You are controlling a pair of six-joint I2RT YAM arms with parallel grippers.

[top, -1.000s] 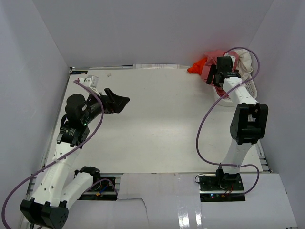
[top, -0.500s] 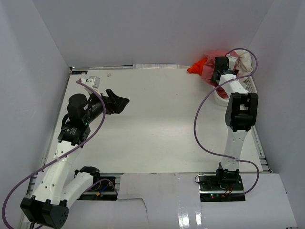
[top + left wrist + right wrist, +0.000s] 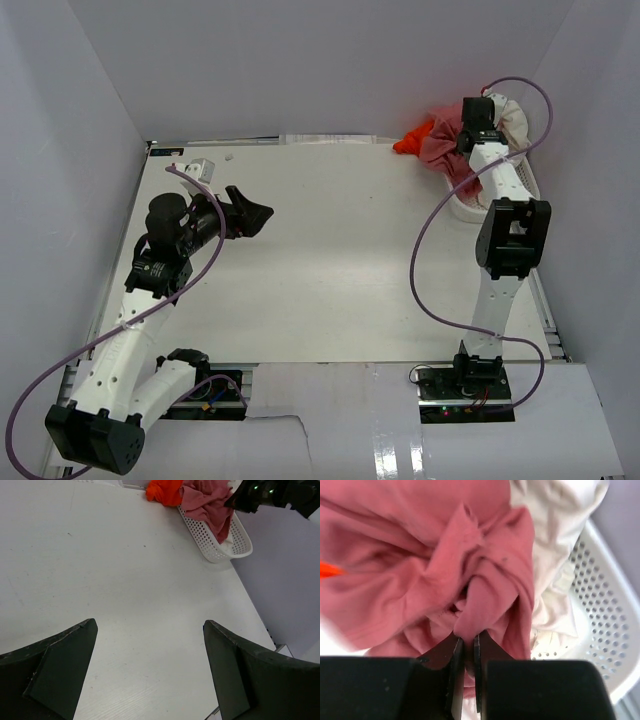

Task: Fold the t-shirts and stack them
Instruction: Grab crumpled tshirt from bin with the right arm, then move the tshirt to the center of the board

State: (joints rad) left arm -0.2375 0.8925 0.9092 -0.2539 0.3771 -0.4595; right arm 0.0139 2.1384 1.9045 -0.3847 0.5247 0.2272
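Fingers (image 3: 55, 675) of the left gripper (image 3: 250, 212) stand wide apart, holding nothing. Its wrist view shows only bare white counter (image 3: 125, 570) in the gap between them. This gripper hangs above the counter toward the left edge, about midway between the near and far edges. It points rightward across the surface and touches no cloth.

At the far right corner the shirts lie bunched together, all three crumpled. The orange-red shirt (image 3: 410, 140) is the leftmost, a small lump on the counter by the far edge, just outside the basket (image 3: 523, 183). Touching it on the right, the rose-pink shirt (image 3: 440, 148) drapes over the basket's rim, partly inside and partly spilling out toward the counter. The cream-white shirt (image 3: 515, 118) sits furthest right, heaped in the basket near the right edge and pressed against the pink one.

The right gripper (image 3: 467, 641) reaches over the basket and points down into the pile. Its two fingers (image 3: 484, 652) are drawn almost together and pinch a raised fold of the rose-pink shirt. The cloth gathers into a ridge that runs down into the narrow slit between them. In the wrist view, cream cloth lies just right of that fold, over the perforated basket wall. A thin sliver of orange shows at the left side.
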